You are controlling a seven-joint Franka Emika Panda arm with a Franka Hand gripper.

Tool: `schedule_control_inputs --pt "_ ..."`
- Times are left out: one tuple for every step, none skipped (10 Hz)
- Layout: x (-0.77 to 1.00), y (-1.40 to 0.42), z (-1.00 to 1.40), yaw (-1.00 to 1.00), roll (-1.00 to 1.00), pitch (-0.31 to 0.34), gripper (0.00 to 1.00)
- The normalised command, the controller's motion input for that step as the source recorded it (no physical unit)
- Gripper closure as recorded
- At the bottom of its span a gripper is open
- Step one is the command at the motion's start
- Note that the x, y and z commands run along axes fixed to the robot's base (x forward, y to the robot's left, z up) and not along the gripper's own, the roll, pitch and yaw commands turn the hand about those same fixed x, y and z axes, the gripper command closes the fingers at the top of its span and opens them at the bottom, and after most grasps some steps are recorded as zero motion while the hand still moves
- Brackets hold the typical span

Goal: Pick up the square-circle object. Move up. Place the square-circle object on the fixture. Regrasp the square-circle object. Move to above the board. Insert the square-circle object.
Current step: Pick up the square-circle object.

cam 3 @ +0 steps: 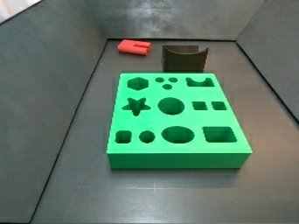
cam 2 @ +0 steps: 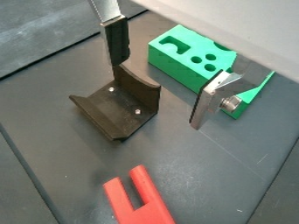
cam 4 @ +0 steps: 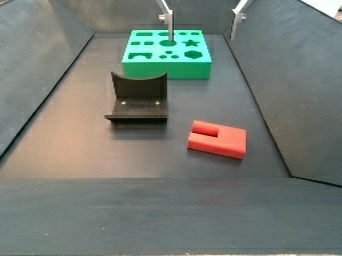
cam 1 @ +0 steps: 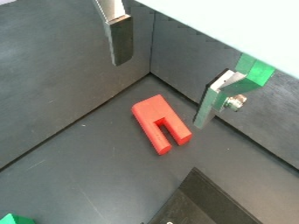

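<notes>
The square-circle object, a small red block with a notch (cam 1: 162, 124), lies flat on the dark floor; it also shows in a wrist view (cam 2: 138, 199) and in both side views (cam 3: 136, 46) (cam 4: 217, 139). The fixture (cam 2: 117, 109), dark with a scooped top, stands beside it (cam 3: 184, 57) (cam 4: 136, 97). The green board (cam 3: 176, 118) with its shaped holes lies beyond the fixture (cam 4: 170, 52) (cam 2: 193, 57). My gripper (cam 1: 159, 92) is open and empty, high above the floor (cam 2: 158, 94). Only its fingertips show at the frame's top in a side view (cam 4: 203, 12).
Dark sloping walls (cam 4: 274, 70) enclose the floor on the sides, and a back wall (cam 3: 152, 17) stands close behind the red block and the fixture. Bare dark floor (cam 4: 120, 160) lies in front of the fixture.
</notes>
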Motion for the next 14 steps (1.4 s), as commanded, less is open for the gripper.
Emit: schedule_control_inputs --pt "0.05 0.00 -0.05 0.00 0.01 0.029 0.00" --pt "0.02 0.19 -0.23 0.00 0.20 0.037 0.00" --pt "0.02 0.38 -0.22 0.20 0.22 0.006 0.00" --pt "0.00 0.28 -0.12 0.06 0.10 0.000 0.00" --pt "-0.11 0.14 -0.10 -0.01 0.08 0.000 0.00" --pt "0.00 0.00 -0.26 -1.00 0.00 0.000 0.00" --pt "0.00 0.00 -0.27 -1.00 0.00 0.000 0.00" --pt "0.00 0.00 -0.27 -1.00 0.00 0.000 0.00" --pt "-0.01 0.00 -0.37 -1.00 0.00 0.031 0.00" --pt "0.00 0.00 -0.39 -1.00 0.00 0.036 0.00" --pt "0.00 0.07 -0.59 -0.99 0.00 0.030 0.00" --pt "0.07 0.13 -0.67 -0.94 0.00 0.020 0.00" --pt "0.09 0.10 -0.61 -0.98 0.00 0.000 0.00" --pt "0.14 0.07 -0.53 -0.98 -0.01 0.000 0.00"
